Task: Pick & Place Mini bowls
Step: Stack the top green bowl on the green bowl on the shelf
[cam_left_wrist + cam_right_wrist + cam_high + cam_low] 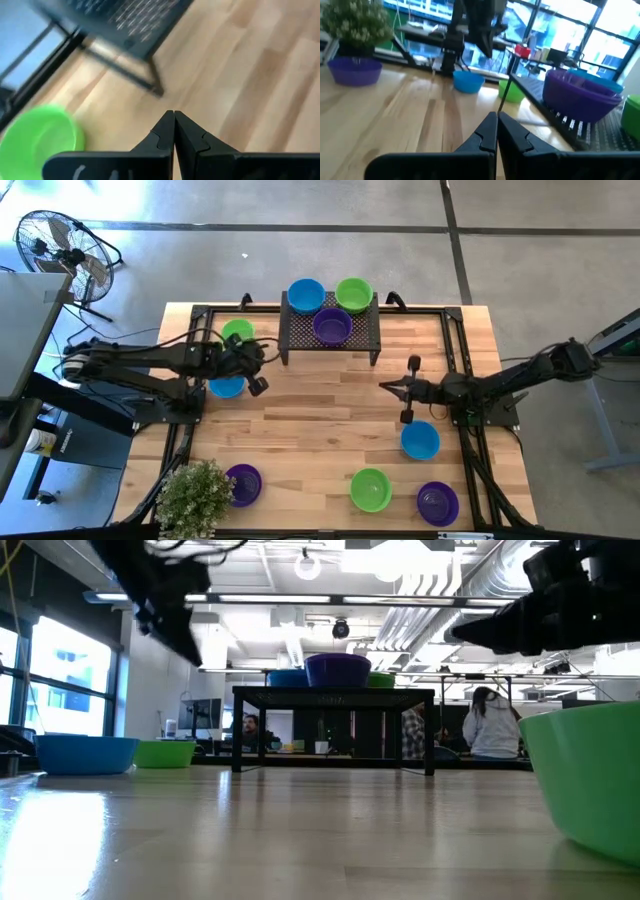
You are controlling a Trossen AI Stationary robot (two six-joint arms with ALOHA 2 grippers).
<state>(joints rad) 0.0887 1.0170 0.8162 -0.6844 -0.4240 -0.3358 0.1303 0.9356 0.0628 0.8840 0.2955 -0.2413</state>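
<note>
Clenching fingers [162, 135] flat together on nothing, in the left wrist view; hovering as left gripper [256, 367] beside the left edge, just off the rack's left legs.

Sitting within reach of it: a green mini bowl [238, 332] toward the far left corner and a blue mini bowl [226, 385] at the left edge. Waiting at the near left corner: a purple mini bowl [242, 483] beside a potted plant [198, 494].

Standing at the middle of the far edge: the black rack [332, 340], already carrying three bowls, blue [306, 295], green [353, 294] and purple [332, 326].

Hanging right of centre: the right gripper [400, 388], likewise pinching shut with nothing between. Lying toward the near right corner: blue [420, 440], green [370, 489] and purple [437, 502] bowls.

Probably reaching for the next bowl. For doing this well:
- spreading the jaws before descending;
- straddling one wall of a bowl, one finger inside and one outside;
- closing gently, thin plastic likely flexing or skidding;
- lifting clear above the rack top before crossing, avoiding its legs and the other arm.
</note>
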